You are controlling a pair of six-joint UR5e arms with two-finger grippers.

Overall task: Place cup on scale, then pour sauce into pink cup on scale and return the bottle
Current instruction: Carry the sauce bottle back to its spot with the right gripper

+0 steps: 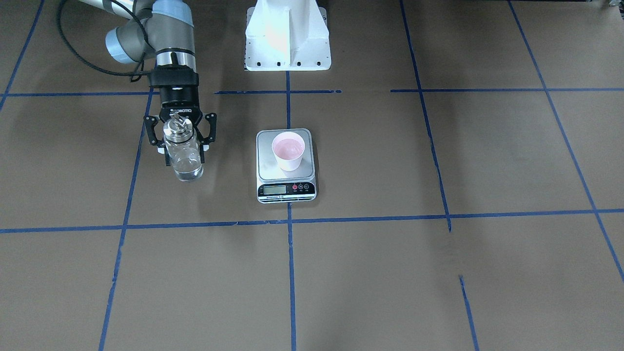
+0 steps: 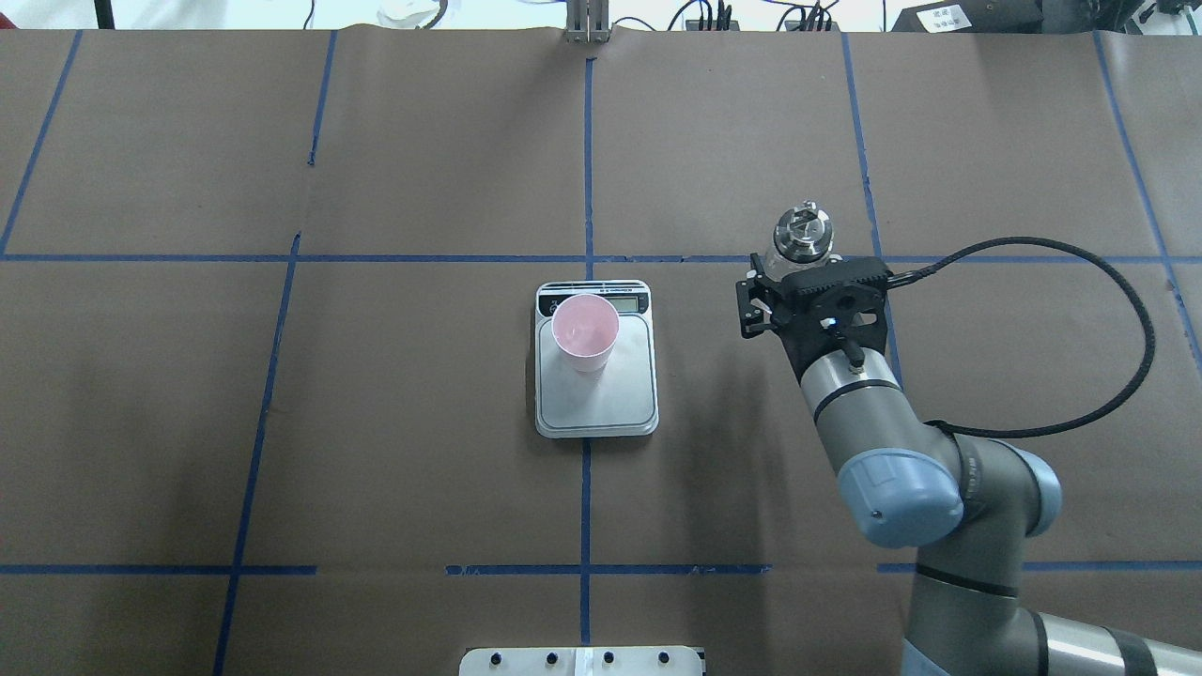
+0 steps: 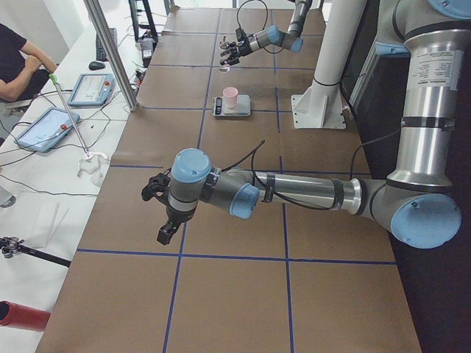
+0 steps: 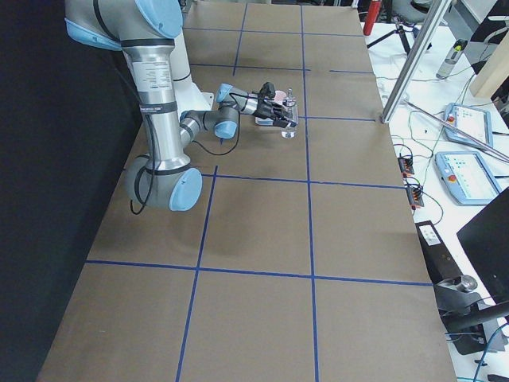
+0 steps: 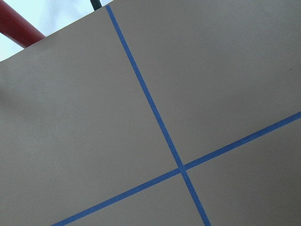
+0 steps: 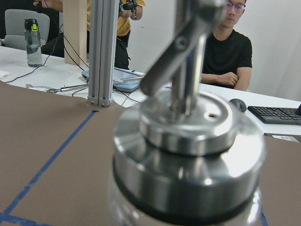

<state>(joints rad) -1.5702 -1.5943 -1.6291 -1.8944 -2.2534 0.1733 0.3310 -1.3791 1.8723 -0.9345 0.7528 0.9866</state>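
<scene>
The clear glass cylindrical bottle [image 1: 184, 163] stood upright between the right end effector's [image 1: 183, 148] fingers — clenched on it — well apart from the pale pink cup [image 1: 288, 150] on the flat silver scale [image 1: 286, 189].

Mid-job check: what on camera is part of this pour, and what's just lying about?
In the job: small pale pink cup; silver-topped kitchen scale under it; clear glass bottle with metal spout; right gripper, jaws either side of that bottle.
Lying about: red cylinder; black keyboard; dark-capped drinking bottle.
</scene>
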